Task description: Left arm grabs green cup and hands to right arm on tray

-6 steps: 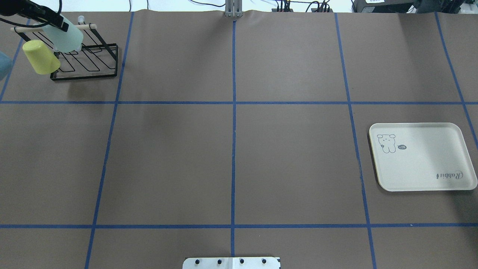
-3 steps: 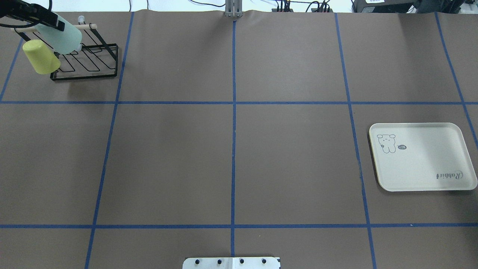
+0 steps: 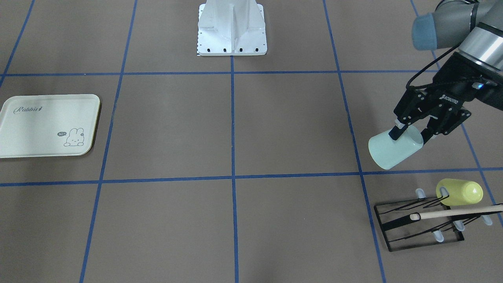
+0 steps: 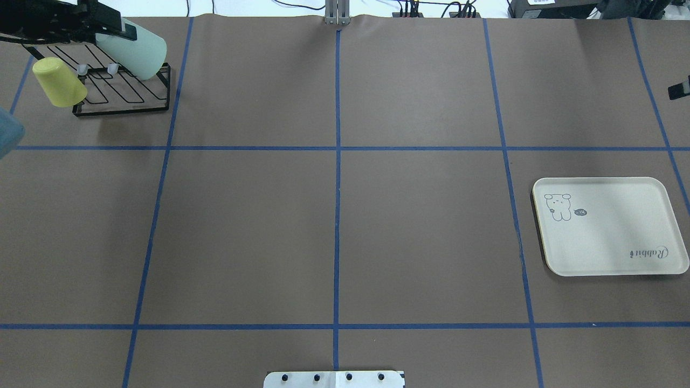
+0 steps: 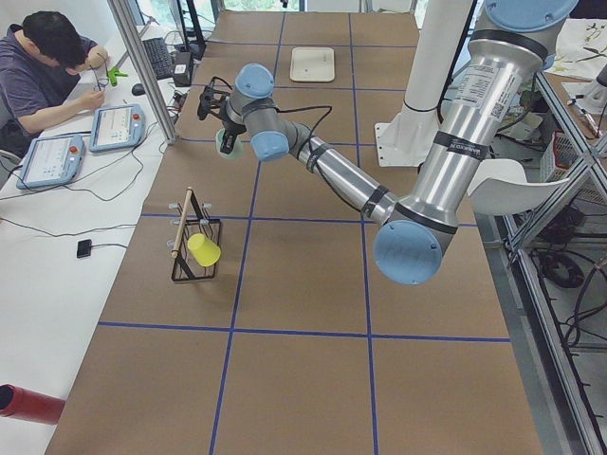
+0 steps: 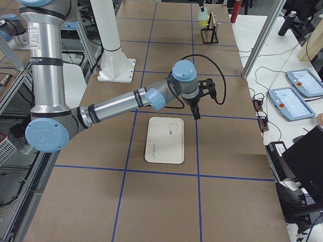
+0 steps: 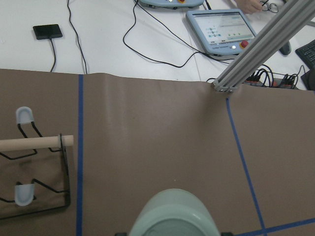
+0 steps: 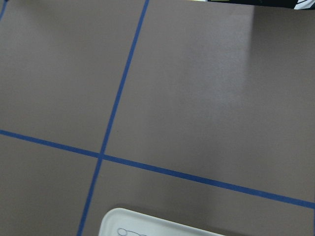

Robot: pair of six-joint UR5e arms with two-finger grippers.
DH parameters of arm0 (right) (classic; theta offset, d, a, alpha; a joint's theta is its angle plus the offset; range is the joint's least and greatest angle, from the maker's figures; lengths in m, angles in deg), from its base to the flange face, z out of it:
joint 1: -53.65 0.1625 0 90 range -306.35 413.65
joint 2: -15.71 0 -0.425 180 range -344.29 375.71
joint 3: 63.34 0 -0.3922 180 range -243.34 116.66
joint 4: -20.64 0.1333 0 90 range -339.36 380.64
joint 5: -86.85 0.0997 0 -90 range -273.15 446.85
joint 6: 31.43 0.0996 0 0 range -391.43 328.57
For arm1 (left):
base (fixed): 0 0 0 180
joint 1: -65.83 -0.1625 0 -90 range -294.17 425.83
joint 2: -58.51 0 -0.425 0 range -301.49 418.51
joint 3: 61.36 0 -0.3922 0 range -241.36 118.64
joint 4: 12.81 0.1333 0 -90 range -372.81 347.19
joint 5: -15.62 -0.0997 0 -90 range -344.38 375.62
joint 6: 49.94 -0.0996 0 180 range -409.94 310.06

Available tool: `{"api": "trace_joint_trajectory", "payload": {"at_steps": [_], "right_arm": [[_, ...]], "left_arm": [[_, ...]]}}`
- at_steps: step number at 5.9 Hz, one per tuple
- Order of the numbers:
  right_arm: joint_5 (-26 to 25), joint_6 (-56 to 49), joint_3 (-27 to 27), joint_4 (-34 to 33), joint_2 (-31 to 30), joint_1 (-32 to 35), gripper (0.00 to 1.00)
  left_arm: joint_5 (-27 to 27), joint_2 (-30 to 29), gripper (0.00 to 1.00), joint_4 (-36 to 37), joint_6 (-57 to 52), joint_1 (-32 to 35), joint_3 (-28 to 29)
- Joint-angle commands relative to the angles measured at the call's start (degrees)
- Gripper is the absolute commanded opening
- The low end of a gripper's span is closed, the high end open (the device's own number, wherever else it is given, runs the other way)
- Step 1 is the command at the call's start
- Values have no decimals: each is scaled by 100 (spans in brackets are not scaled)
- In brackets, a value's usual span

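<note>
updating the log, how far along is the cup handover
Done: the left arm's jaws are shut on the green cup, off the rack. In hand: it hangs tilted in the air. Left: handing it to the right arm hovering by the tray, then setting it there.

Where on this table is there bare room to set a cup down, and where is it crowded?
The tray is bare inside. The middle squares, between the wire rack and the tray, are bare too. Crowded: the robot's far left corner, where the yellow-green cup sits on the rack and the left gripper holds the green cup close by.
</note>
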Motion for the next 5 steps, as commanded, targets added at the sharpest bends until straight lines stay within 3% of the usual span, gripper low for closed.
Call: {"api": "trace_joint_trajectory", "payload": {"at_steps": [1,2,4,5], "right_arm": [[-38,1516,-553,8,418,-315,99],[-91,1967,-712,25,647,-403,99],[-1167,4008,-426,2649,596,-1251,99],[-1520,4411,-415,3149,596,-1691,99]], "left_arm": [[-465,-48,0,-314,935,-577,-326],[-1096,-135,0,-322,1261,-1112,-486],[-1261,-321,0,-331,1878,-1398,-749],[-1261,-460,0,-418,2185,-1512,-855]]}}
